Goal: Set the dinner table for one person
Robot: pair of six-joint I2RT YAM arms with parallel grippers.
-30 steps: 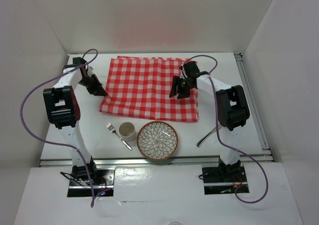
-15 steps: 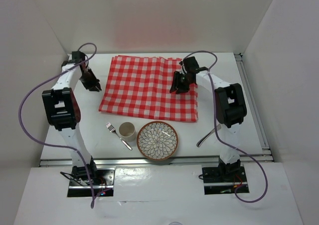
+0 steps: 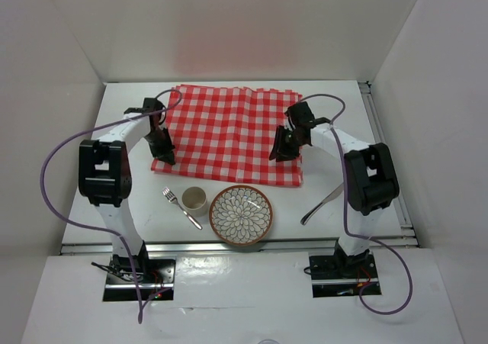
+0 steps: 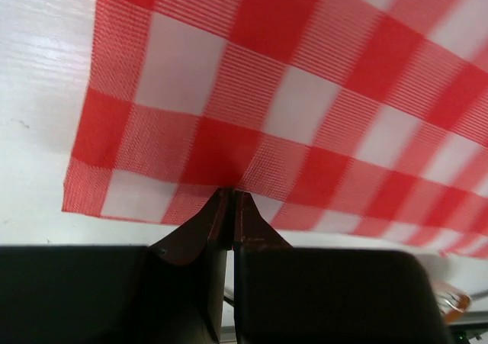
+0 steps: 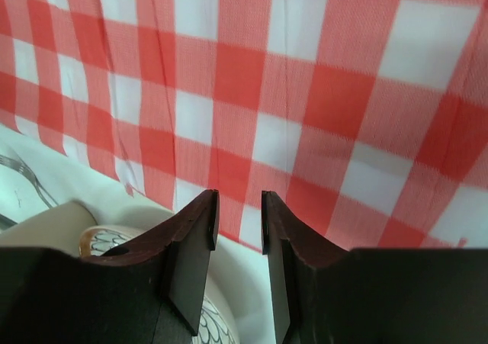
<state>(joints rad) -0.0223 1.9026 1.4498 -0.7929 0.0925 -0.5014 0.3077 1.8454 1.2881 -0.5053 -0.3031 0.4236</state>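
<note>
Over the bench, seen from above, the red-and-white checked cloth (image 3: 225, 130) lies spread toward 12 o'clock on the large white rectangular surface with metal rails (image 3: 290, 207), which fills the floor of the booth. The left tool (image 3: 164, 152) sits at the cloth's 7 o'clock corner. The right tool (image 3: 284, 149) hangs above its 4 o'clock area. At 6 o'clock, off the cloth, wait the brown-rimmed patterned plate (image 3: 241, 215), the small beige cup (image 3: 194, 199) and the silver fork (image 3: 181, 207).

From the left wrist, that tool is clenched with its tips on the hem. Whether fabric is pinched between them, I cannot tell.

From the right wrist, the other tool is partly closed, jaws parted above the checks and touching nothing.

I'd judge the cloth is being squared. To do it well, take both near corners, lift barely and draw evenly. The plate sits just beside the hem and could be nudged.
</note>
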